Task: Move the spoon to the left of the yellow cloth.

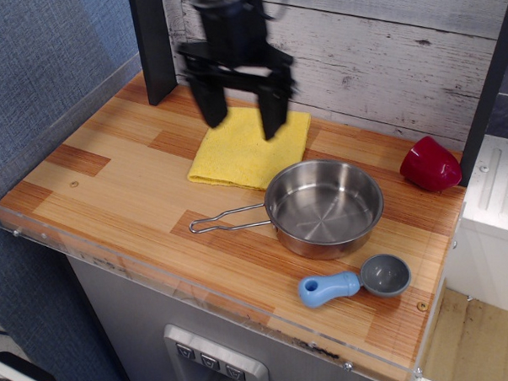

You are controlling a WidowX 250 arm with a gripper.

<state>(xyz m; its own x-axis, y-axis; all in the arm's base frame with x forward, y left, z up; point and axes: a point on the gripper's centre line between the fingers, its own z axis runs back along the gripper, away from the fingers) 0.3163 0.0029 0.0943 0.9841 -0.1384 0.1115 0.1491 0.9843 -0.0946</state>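
Note:
The spoon (353, 281) has a chunky light blue handle and a round grey bowl. It lies near the front right corner of the wooden table (110, 188), handle pointing left. The yellow cloth (240, 151) lies flat at the back middle. My gripper (241, 123) hangs over the cloth, open and empty, its two black fingers (209, 108) spread apart and motion-blurred. It is far from the spoon, with the pan between them.
A steel pan (324, 208) with a wire handle pointing left sits between cloth and spoon. A red cup-like object (430, 165) lies at the back right. A dark post (153, 47) stands at the back left. A clear rim (156, 275) edges the table.

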